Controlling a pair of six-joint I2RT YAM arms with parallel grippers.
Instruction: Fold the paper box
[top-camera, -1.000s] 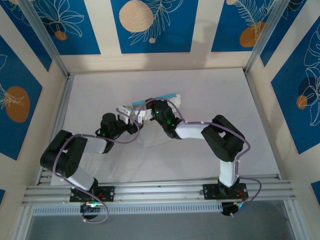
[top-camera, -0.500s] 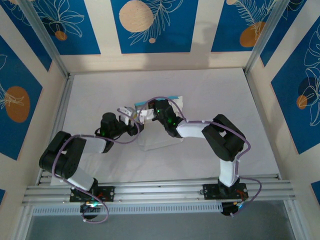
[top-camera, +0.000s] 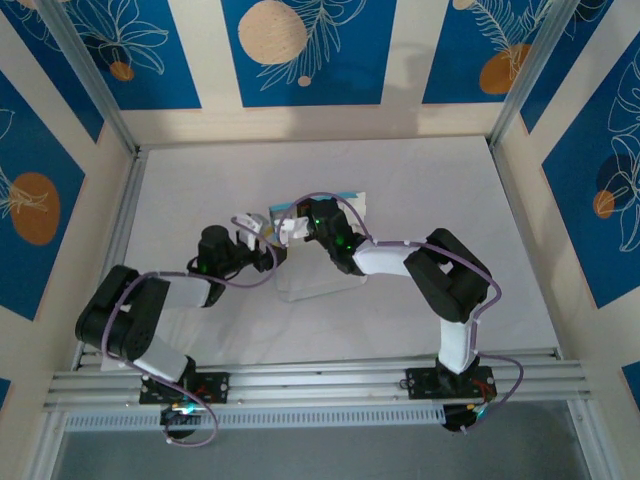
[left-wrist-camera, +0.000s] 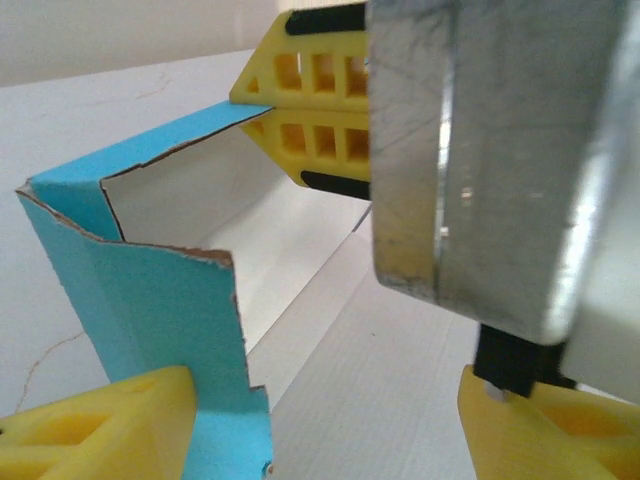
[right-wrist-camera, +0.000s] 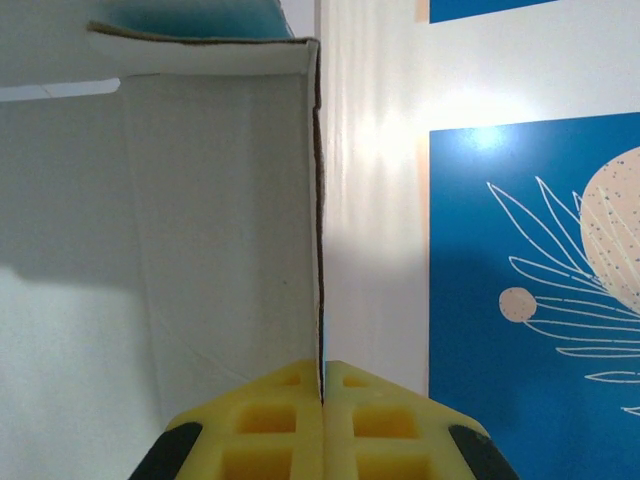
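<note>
The paper box (top-camera: 318, 268) lies mid-table, partly folded, white inside and light blue outside. In the left wrist view a blue side flap (left-wrist-camera: 150, 290) stands upright next to the white floor (left-wrist-camera: 400, 380). My left gripper (left-wrist-camera: 330, 430) is open astride that floor; its left finger (left-wrist-camera: 100, 425) rests against the blue flap. It sits at the box's left end (top-camera: 262, 238). My right gripper (right-wrist-camera: 322, 385) is shut on the thin upright edge of a box wall (right-wrist-camera: 225, 230). Its yellow fingers (left-wrist-camera: 310, 100) pinch the far wall from above, over the box (top-camera: 296, 226).
The white table (top-camera: 470, 190) has open room to the right and behind the box. Blue patterned wall panels (top-camera: 300, 50) and metal posts (top-camera: 90, 80) enclose the workspace. An aluminium rail (top-camera: 320, 380) runs along the near edge by the arm bases.
The left arm has drawn slightly to the left and its jaws stand a little wider. The right gripper and the box wall it pinches have barely moved.
</note>
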